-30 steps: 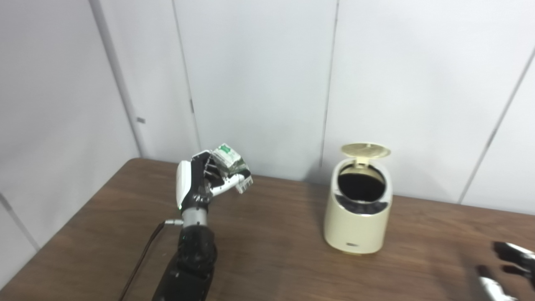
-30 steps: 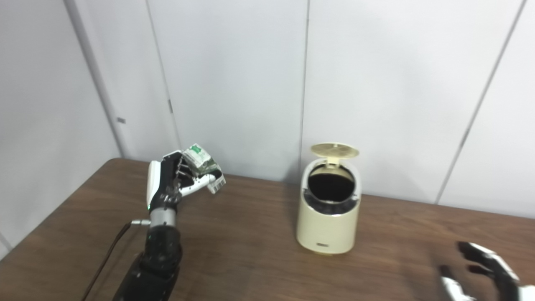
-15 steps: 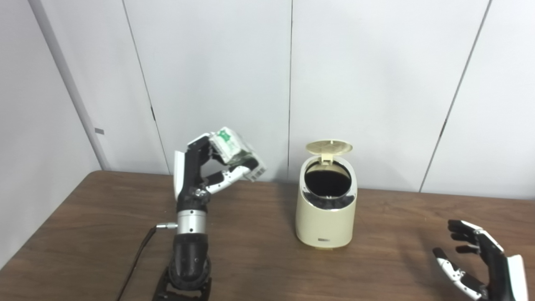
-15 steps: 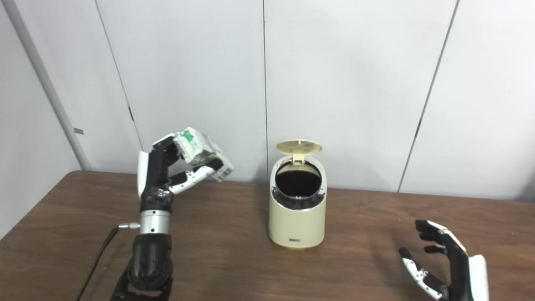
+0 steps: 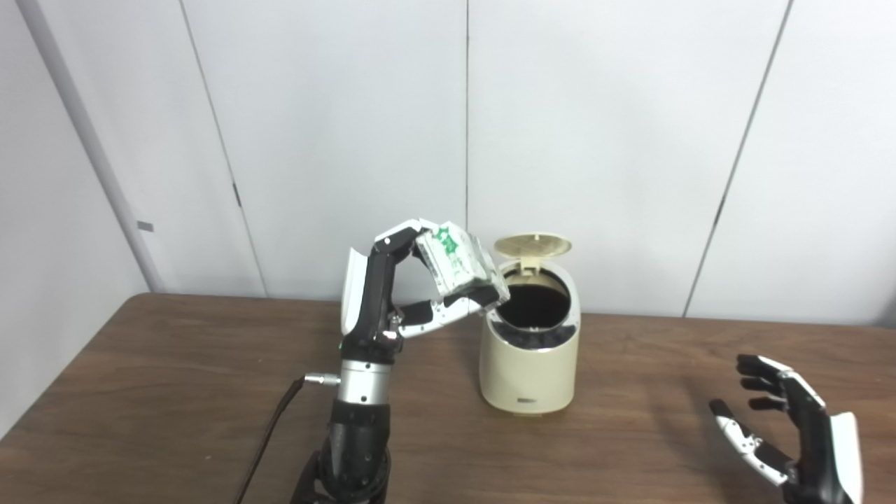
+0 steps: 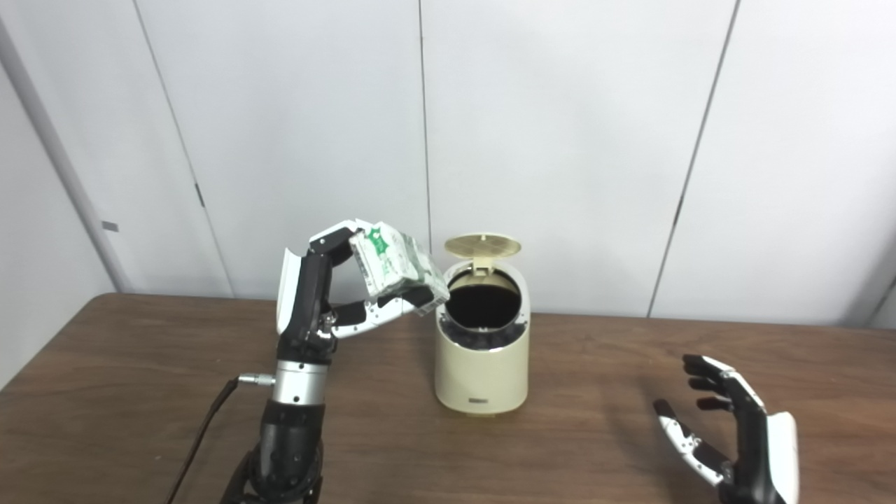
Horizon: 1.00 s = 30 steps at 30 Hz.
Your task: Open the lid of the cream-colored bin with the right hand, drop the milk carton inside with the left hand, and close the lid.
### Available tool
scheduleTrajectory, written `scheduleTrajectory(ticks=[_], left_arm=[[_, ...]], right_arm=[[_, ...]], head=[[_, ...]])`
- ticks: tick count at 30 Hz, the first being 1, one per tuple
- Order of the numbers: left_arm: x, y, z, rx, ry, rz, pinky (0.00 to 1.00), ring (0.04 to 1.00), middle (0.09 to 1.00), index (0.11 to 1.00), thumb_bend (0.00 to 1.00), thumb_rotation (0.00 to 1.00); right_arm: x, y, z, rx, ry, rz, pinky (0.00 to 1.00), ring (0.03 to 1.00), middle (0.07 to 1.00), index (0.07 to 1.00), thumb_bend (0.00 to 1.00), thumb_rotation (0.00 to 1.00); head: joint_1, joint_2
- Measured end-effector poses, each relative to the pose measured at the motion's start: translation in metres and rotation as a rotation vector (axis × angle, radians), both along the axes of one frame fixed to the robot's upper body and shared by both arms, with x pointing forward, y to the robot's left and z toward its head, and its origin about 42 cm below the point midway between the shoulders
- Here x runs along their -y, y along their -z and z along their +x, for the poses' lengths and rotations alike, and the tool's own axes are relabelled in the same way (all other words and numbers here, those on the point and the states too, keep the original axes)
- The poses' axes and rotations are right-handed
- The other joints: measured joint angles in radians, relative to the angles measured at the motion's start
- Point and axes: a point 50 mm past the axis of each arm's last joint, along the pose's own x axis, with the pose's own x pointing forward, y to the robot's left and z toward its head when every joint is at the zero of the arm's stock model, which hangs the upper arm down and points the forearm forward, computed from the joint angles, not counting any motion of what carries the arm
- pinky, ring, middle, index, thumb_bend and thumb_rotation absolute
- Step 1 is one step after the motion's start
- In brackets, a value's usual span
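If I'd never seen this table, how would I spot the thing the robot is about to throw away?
Start at the brown wooden table and find the cream-colored bin near its middle, lid flipped up. Just left of its open mouth, raised above the table, the left robot hand grips a small milk carton. It is the only white box with green print, tilted toward the bin.

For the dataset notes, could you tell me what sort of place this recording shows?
Probably a lab or office test room, not a home: plain white wall panels, a bare wooden table, and on it only a cream-colored bin with the robot's left hand and right hand.
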Motion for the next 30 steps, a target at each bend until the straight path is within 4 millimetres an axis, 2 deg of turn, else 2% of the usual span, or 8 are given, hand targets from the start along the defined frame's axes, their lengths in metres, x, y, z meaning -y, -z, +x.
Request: scheduleTrajectory(ticks=[3,8,11,16,22,30], left_arm=[[0.01,0.003,-0.001,0.008,0.015,0.015,0.39,0.458,0.483,0.485,0.5,0.0],[0.029,0.01,-0.003,0.041,0.023,0.052,0.38,0.454,0.478,0.484,0.5,0.0],[0.036,0.016,0.003,0.053,0.023,0.073,0.36,0.449,0.482,0.482,0.5,0.0],[0.039,0.024,0.015,0.039,0.022,0.102,0.37,0.455,0.482,0.478,0.5,0.0],[0.046,0.038,0.03,-0.03,0.033,0.131,0.37,0.46,0.486,0.469,0.5,0.0],[0.049,0.049,0.044,-0.071,0.002,0.143,0.36,0.458,0.485,0.469,0.5,0.0]], right_arm=[[0.0,0.0,0.001,0.0,0.001,0.004,0.53,0.639,0.679,0.701,0.26,0.33],[-0.001,0.0,0.002,0.007,0.012,0.0,0.53,0.641,0.68,0.696,0.27,0.4],[-0.002,0.0,0.002,0.006,0.011,-0.005,0.53,0.641,0.682,0.701,0.27,0.37],[-0.002,0.0,0.002,0.006,0.011,0.002,0.52,0.63,0.675,0.7,0.28,0.36],[-0.003,0.0,0.003,0.006,0.009,-0.004,0.54,0.651,0.689,0.699,0.28,0.41],[-0.004,0.0,0.003,0.01,0.012,-0.006,0.55,0.657,0.694,0.705,0.28,0.39]], head=[[-0.003,-0.002],[-0.009,-0.003],[-0.011,-0.002],[-0.017,0.002],[-0.023,0.002],[-0.031,0.002]])
